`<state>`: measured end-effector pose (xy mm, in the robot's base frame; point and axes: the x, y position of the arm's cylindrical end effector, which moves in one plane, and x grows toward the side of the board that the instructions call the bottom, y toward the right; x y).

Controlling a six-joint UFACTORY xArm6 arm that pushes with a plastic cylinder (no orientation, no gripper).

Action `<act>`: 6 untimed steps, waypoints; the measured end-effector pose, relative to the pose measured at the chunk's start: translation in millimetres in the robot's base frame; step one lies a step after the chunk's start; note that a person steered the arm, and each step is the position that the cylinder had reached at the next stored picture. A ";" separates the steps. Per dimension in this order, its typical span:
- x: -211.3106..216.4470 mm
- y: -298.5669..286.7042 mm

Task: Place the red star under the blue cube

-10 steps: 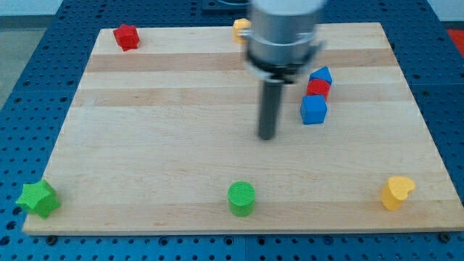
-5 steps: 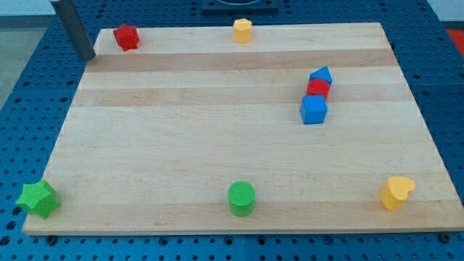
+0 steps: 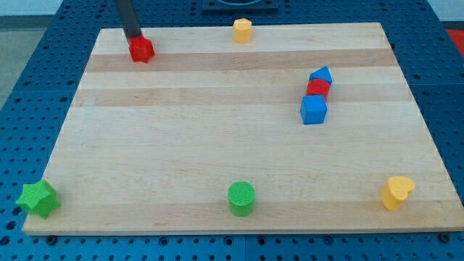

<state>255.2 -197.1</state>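
Observation:
The red star (image 3: 141, 50) lies near the top left of the wooden board (image 3: 181, 138). My tip (image 3: 133, 37) touches the star's upper left side, at the board's top edge. The blue cube (image 3: 314, 109) sits at the right of the board, far from the star. Directly above the cube and touching it is a small red block (image 3: 317, 88), with a blue wedge-like block (image 3: 320, 75) above that.
A yellow hexagonal block (image 3: 242, 30) sits at the top edge. A green star (image 3: 38, 199) is at the bottom left corner, a green cylinder (image 3: 241, 199) at the bottom middle, and a yellow heart (image 3: 396, 192) at the bottom right.
My tip moved from the board's middle out past the top left corner, then right to the red star. The star has shifted a little right and down.

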 end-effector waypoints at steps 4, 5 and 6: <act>165.7 104.6; 178.3 112.4; 172.9 95.9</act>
<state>428.0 -101.2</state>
